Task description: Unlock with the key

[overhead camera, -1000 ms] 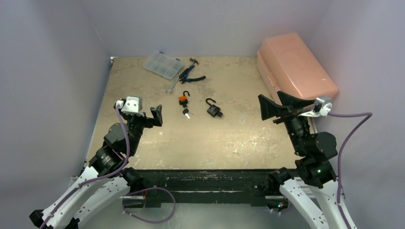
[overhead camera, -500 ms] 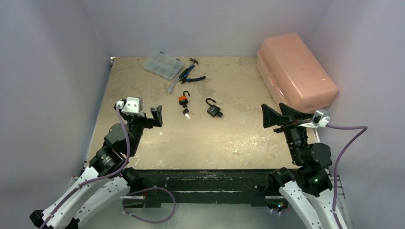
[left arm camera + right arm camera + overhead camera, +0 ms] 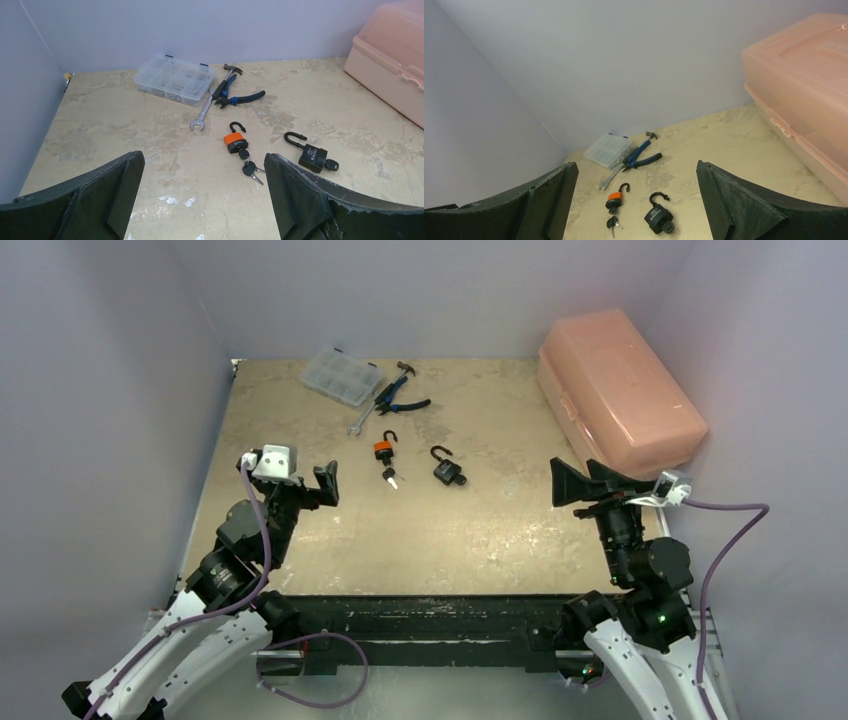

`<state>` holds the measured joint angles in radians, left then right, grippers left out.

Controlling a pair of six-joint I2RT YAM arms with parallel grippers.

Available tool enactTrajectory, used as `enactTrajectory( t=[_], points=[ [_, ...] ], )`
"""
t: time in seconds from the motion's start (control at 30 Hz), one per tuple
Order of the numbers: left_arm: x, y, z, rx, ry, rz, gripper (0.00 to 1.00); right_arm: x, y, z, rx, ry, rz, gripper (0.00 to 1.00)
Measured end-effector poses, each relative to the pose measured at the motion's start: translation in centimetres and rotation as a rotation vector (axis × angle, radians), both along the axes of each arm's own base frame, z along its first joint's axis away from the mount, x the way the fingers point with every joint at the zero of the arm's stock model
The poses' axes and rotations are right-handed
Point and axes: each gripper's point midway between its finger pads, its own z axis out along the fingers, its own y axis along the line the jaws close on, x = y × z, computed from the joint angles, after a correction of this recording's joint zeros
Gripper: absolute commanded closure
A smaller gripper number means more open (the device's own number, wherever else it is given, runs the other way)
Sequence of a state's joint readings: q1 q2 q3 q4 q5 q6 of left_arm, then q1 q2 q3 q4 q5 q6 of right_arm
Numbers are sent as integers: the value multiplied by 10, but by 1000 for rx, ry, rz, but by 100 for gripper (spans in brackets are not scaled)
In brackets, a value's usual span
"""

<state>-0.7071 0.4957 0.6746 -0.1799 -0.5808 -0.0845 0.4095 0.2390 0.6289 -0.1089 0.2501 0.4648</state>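
The key (image 3: 248, 167) sits at the orange padlock's (image 3: 235, 142) near end, just left of the black padlock (image 3: 312, 159), long axis pointing toward the arms. The left gripper (image 3: 201, 159), fingers spread wide, is nearer. The right gripper (image 3: 635, 166) is equally spread.

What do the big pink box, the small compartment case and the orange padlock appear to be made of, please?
The pink box looks like translucent plastic with a satin finish: light glows through its lid. The compartment case seems clear plastic, since its dividers show through the lid. The orange padlock appears to wear a matte orange plastic or rubber jacket; what lies beneath cannot be judged.
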Motion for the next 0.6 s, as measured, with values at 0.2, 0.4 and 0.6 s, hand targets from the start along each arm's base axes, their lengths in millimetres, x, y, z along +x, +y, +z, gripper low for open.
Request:
enactTrajectory(
  t=[0.2, 0.4, 0.6],
  points=[
    [0, 1, 0, -1, -1, 4, 1, 1, 0, -2, 4, 7, 1, 1],
    [0, 1, 0, -1, -1, 4, 1, 1, 0, -2, 4, 9, 0, 1],
    [-1, 2, 1, -5, -5, 5, 1, 1, -1, -2, 4, 11, -6, 1]
  ],
)
